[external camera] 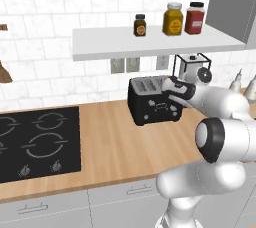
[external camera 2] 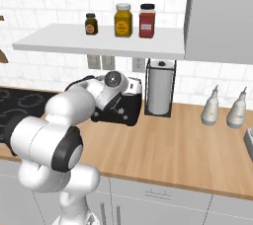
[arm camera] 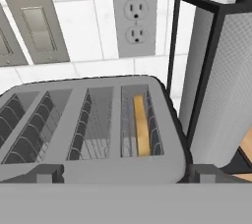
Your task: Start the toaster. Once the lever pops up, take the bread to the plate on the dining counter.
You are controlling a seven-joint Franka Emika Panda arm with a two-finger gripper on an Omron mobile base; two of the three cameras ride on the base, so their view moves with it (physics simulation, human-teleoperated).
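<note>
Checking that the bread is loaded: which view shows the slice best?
The hand view: the bread stands on edge in the rightmost slot of the toaster. In both base views the arm partly covers the toaster, and no slice can be made out.

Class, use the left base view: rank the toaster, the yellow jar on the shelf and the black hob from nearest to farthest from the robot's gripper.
1. Toaster, right under the gripper.
2. Yellow jar, above on the shelf.
3. Black hob, far left on the counter.

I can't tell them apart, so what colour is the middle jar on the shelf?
Mustard yellow middle jar, clearest in the left base view.
</note>
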